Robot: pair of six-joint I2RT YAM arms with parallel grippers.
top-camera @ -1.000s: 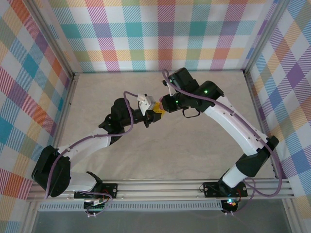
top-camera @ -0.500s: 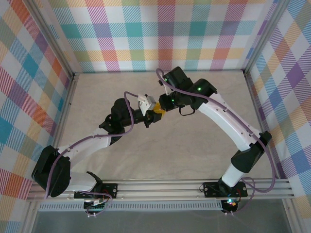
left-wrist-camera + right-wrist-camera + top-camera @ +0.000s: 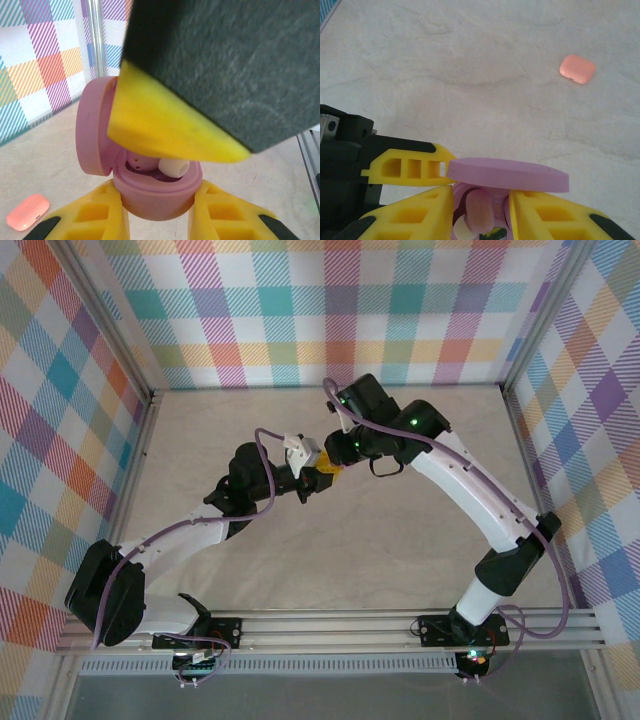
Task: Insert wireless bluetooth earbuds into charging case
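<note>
Item: purple rounded plastic earbud [image 3: 479, 209], standing in the well of the open mauve pebble-shaped charging case [image 3: 160, 192], seating uncertain.
Right gripper [image 3: 480, 194]: jaws parted, clear of the bud on both sides.
Left gripper [image 3: 159, 202]: clenched on the case base.
Salmon oblong case [image 3: 577, 69]: 1 o'clock, well apart.
Risk: a lifting finger snags bud or lid and tips the bud out.

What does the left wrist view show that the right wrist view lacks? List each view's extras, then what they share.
Left wrist: plaid wall and metal post. Right wrist: the case's lid edge-on. Both: the purple case's open base with a pale earbud in it, in the left gripper, the right gripper at it, the orange case on the table.
</note>
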